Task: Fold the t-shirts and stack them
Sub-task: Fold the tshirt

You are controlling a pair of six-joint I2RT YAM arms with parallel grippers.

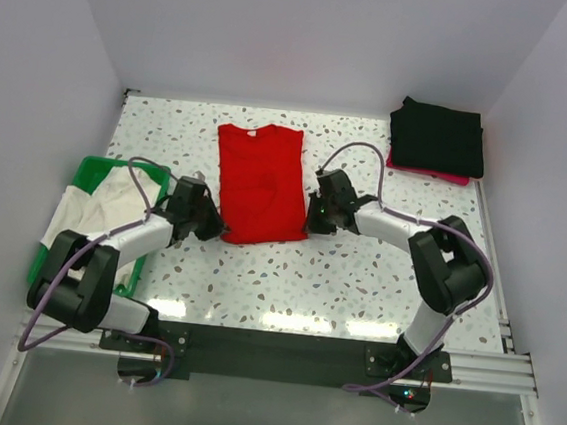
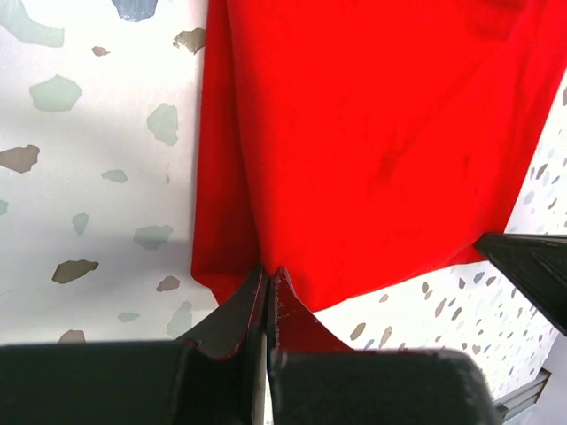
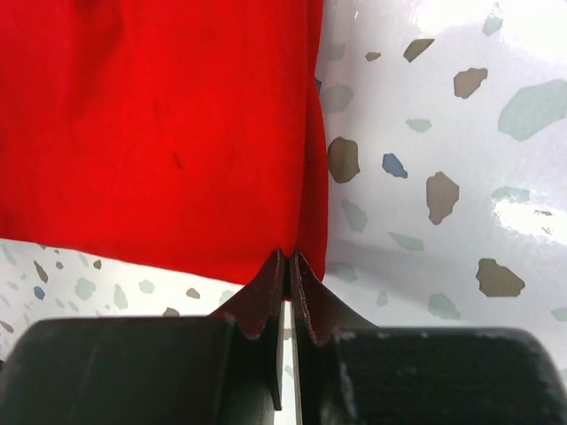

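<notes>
Sitting in the green basket [image 1: 89,164]: a crumpled white t-shirt [image 1: 98,210], draped over the left rim.
Basket's place: left edge of the worktop [image 1: 357,280], just beside the left arm.
Red t-shirt [image 1: 259,185]: flat on the middle of the worktop as a long rectangle, collar at the far end, hem toward the arms.
Left fingers [image 2: 267,282]: pressed together on the hem's left corner of the red t-shirt, with a small peak of cloth pinched between the tips.
Right fingers [image 3: 290,266]: closed the same way on the hem's right corner, nipping the cloth edge.
Black t-shirts [image 1: 437,135]: folded and stacked at the far right corner, well apart from the red one.
Under the black stack: a pink cloth [image 1: 448,176], only its near edge showing.
</notes>
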